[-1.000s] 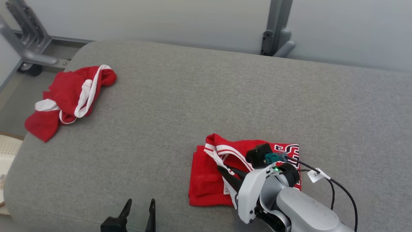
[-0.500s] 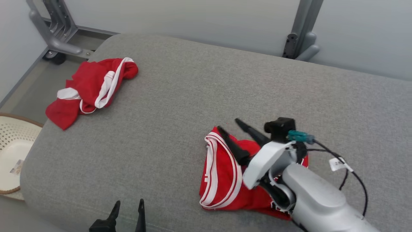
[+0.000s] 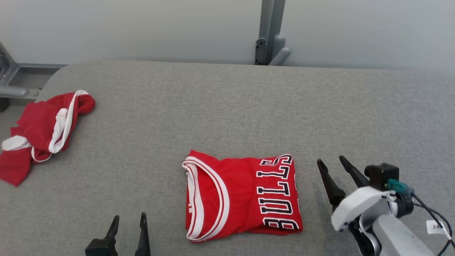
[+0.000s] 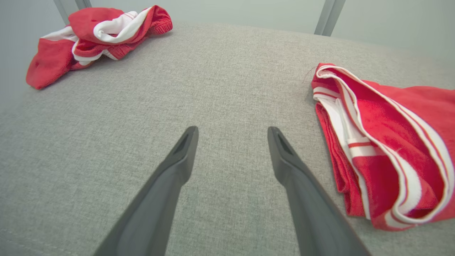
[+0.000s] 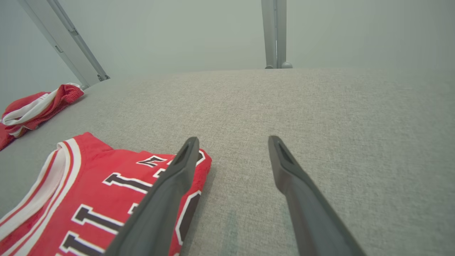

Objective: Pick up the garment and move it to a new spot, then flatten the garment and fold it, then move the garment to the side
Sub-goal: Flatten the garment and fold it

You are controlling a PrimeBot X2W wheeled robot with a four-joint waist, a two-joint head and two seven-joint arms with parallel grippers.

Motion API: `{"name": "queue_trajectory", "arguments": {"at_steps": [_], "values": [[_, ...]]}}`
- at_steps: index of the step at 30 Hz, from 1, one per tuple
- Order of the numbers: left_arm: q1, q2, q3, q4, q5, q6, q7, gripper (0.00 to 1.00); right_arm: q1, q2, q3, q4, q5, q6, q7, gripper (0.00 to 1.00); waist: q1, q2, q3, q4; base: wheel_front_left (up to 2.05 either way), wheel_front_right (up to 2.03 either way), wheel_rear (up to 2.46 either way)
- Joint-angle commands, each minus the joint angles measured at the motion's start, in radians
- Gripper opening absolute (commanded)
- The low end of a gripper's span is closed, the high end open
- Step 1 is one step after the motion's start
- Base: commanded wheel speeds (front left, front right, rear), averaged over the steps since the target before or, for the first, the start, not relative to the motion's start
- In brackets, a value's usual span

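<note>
Now, jersey (image 3: 241, 195): red knit, white-striped trim, folded into a rectangle, laid flat at the cushion's (image 3: 227, 106) near middle.
Writing: "BULLS" is read in black, white-edged letters.
Cushion: grey woven fabric, rounded corners.
Second garment (image 3: 42, 131): red-white, crumpled at the cushion's left edge.
Left gripper (image 3: 129, 215): spread, empty, at the cushion's near edge.
Right gripper (image 3: 330, 159): spread, empty, over the cushion's near right.

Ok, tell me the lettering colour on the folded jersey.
Black lettering, outlined white; clearest in head view.
</note>
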Motion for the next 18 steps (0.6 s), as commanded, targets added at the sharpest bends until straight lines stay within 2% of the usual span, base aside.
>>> {"name": "queue_trajectory", "arguments": {"at_steps": [1, 8, 18], "values": [[0.005, 0.003, 0.008, -0.006, 0.004, 0.000, 0.000, 1.00, 0.035, 0.006, -0.019, -0.008, -0.016, 0.000, -0.004, 1.00, 0.0000, 0.0080, -0.018, -0.059, 0.00, 0.00, 0.00], [0.009, 0.003, 0.027, -0.008, 0.013, -0.005, 0.000, 1.00, 0.179, 0.048, -0.144, -0.064, -0.143, 0.000, -0.004, 1.00, 0.0000, 0.0080, -0.024, -0.115, 0.00, 0.00, 0.00], [-0.002, 0.003, 0.067, -0.016, 0.039, -0.014, 0.000, 1.00, 0.228, 0.107, -0.259, -0.210, -0.267, 0.000, -0.004, 1.00, 0.0000, 0.0080, -0.048, -0.140, 0.00, 0.00, 0.00]]}}
